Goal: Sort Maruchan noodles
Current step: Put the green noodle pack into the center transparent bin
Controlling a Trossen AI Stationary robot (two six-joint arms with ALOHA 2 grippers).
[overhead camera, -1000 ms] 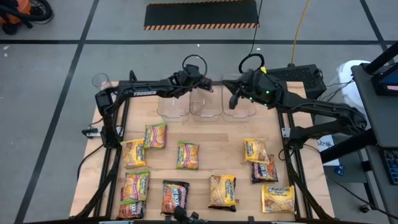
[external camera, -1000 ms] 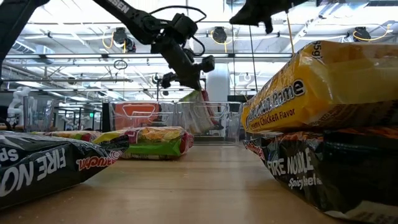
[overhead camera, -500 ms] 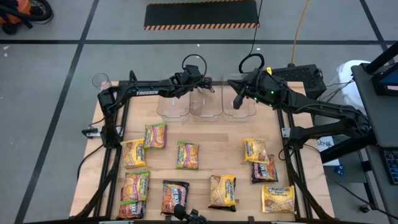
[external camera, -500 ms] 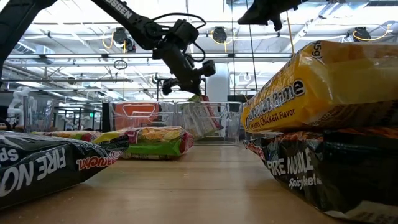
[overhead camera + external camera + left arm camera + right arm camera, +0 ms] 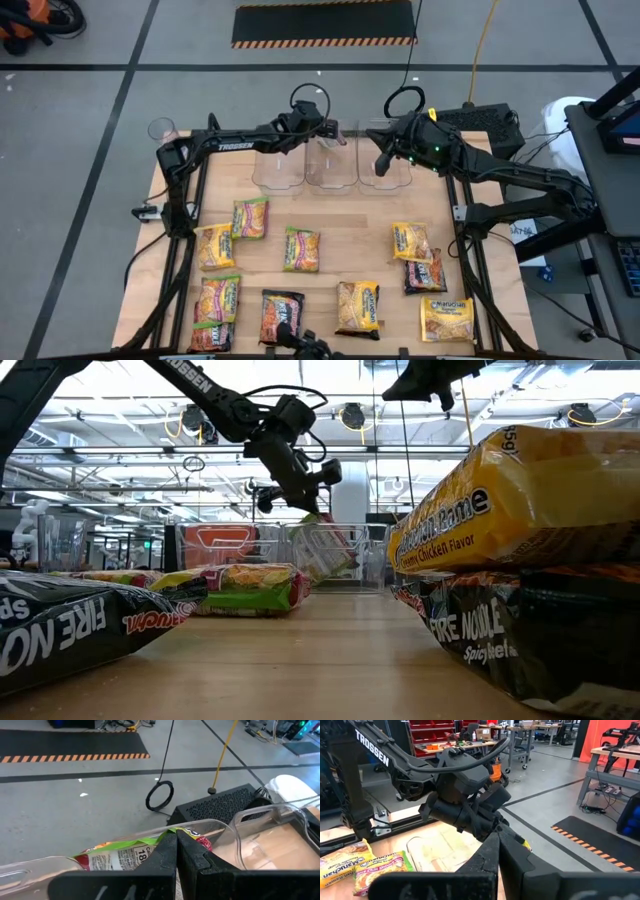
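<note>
**Kid:** What were you doing just then?

**Robot:** My left claw (image 5: pixel 305 510) was pinched shut on a green-edged noodle packet (image 5: pixel 325 548). I held it by its top edge. The packet hung down into the middle clear bin (image 5: pixel 331 170) at the far side of the worktop (image 5: pixel 345 250).

**Kid:** Was it all the way in?

**Robot:** I think it was mostly in, but I had not let go, so I would not count it as sorted.

**Kid:** And your other claw?

**Robot:** My right claw (image 5: pixel 381 164) was closed tight and held nothing. It hung over the bin (image 5: pixel 386 172) next to the middle one.

**Kid:** Was much work left?

**Robot:** Lots! Ten packets lay flat on the worktop. Six were on my left side: a green one (image 5: pixel 250 216), a yellow one (image 5: pixel 215 246), another green one (image 5: pixel 301 249), a third green one, a red one (image 5: pixel 217 298) under it and a dark one (image 5: pixel 281 315). Four were on my right side: a yellow one (image 5: pixel 358 306), another yellow one (image 5: pixel 411 241), a dark one (image 5: pixel 425 272) touching it, and a yellow one (image 5: pixel 447 319) near the front edge.

**Kid:** So you had only started?

**Robot:** I think so. I could not see any other packet in the bins.
</note>
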